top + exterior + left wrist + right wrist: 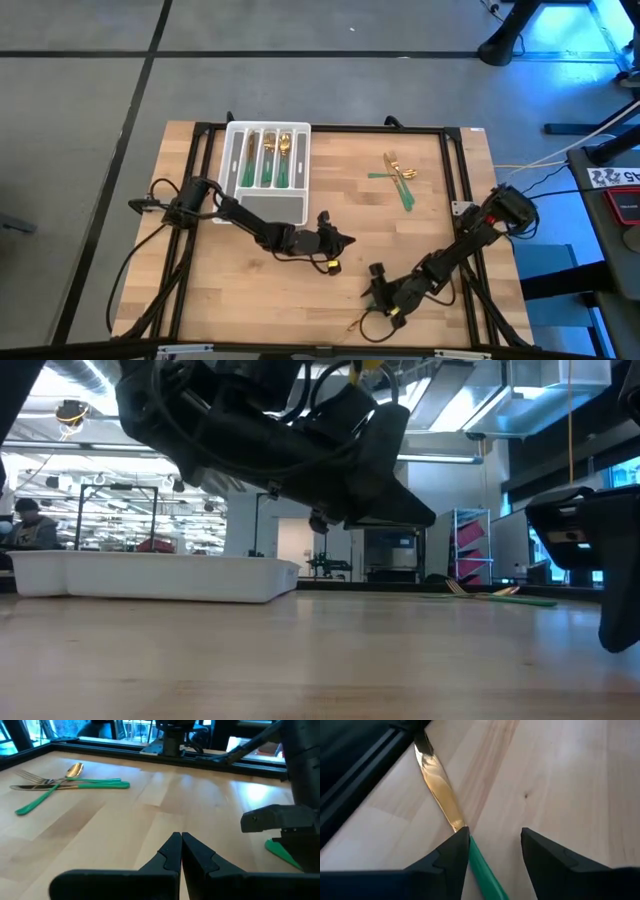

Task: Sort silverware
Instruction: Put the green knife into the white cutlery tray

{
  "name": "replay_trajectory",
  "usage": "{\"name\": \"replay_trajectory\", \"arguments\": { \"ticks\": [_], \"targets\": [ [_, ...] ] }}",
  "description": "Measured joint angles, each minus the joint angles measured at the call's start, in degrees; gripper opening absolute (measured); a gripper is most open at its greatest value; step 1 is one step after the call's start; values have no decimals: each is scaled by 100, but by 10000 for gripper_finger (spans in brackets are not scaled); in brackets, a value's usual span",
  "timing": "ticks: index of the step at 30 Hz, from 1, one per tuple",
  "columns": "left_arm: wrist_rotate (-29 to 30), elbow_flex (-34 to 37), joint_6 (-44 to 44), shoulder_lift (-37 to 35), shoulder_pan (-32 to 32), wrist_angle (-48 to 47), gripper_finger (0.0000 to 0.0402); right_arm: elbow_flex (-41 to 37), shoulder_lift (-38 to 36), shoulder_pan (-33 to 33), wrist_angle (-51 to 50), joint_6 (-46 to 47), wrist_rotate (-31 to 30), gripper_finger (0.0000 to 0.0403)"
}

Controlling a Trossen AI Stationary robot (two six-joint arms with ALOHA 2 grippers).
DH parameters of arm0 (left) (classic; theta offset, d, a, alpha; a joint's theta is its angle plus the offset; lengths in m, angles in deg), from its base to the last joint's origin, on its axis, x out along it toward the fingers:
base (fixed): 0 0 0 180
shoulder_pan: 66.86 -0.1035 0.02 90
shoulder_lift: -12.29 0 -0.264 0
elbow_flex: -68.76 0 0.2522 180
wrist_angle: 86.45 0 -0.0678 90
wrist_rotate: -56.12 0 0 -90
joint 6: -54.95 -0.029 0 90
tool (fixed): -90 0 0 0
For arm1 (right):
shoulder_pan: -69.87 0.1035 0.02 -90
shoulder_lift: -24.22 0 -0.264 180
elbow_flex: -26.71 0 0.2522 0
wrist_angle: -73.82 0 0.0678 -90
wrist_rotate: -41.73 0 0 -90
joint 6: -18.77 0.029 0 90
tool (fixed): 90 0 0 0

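Observation:
A knife [437,785] with a gold blade and a green handle [482,870] lies flat on the wooden table near its front right. My right gripper [495,837] [378,290] is open and tilted down over it, with the handle running between the fingers, close beside one of them. My left gripper [181,840] [345,240] is shut and empty above the table's middle. A few loose pieces of silverware [400,178] [65,782] lie crossed at the far right. More silverware [268,160] lies in the white tray [232,150] at the far left. My right gripper has one fingertip [456,851] right beside the knife where blade meets handle [465,831]. I cannot tell whether it touches. The fingers come slanting down from above and stand across the handle. The knife lies flat on the table.
A black frame rail [455,170] runs round the table's edges. One rail [355,785] lies close to the knife's blade tip. Bare wood lies between the two grippers and the loose pile. The tray's front compartment [275,208] holds nothing.

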Motion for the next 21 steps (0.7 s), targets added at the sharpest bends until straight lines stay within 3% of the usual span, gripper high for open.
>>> {"name": "replay_trajectory", "arguments": {
  "ticks": [4, 10, 13, 21],
  "targets": [
    [0, 2, -54, 0, 38, -86, 1, 15, 168, 13, 120, 380, -381, 158],
    [5, 2, -220, -130, 37, -184, 1, -37, 115, -4, -196, 350, -1962, 139],
    [52, 4, -238, -333, 7, -674, 1, -51, 6, 0, -324, 337, -2449, 138],
    [445, 0, -438, -1170, 33, -1960, 1, -69, -998, -61, -433, -537, -2247, 141]
  ]
}}
